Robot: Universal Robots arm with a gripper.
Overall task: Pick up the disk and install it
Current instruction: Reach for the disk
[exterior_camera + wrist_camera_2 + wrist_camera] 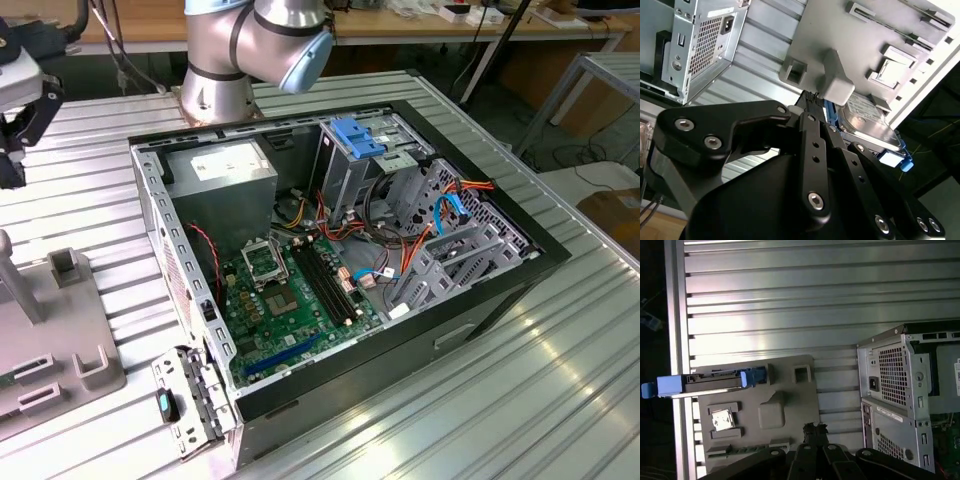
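Pincer (815, 429) closed, empty, over grey fixture (790, 400); disk (712, 381) apart, at fixture's edge.

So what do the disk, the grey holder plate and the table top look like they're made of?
The disk has a body that looks like metal, its silvery top catching reflections; its carrier rail looks like smooth bright blue plastic. The grey holder plate is probably plastic: uniform matte grey with moulded blocks. The table top is likely aluminium: silvery ribbed slats with bright glare.
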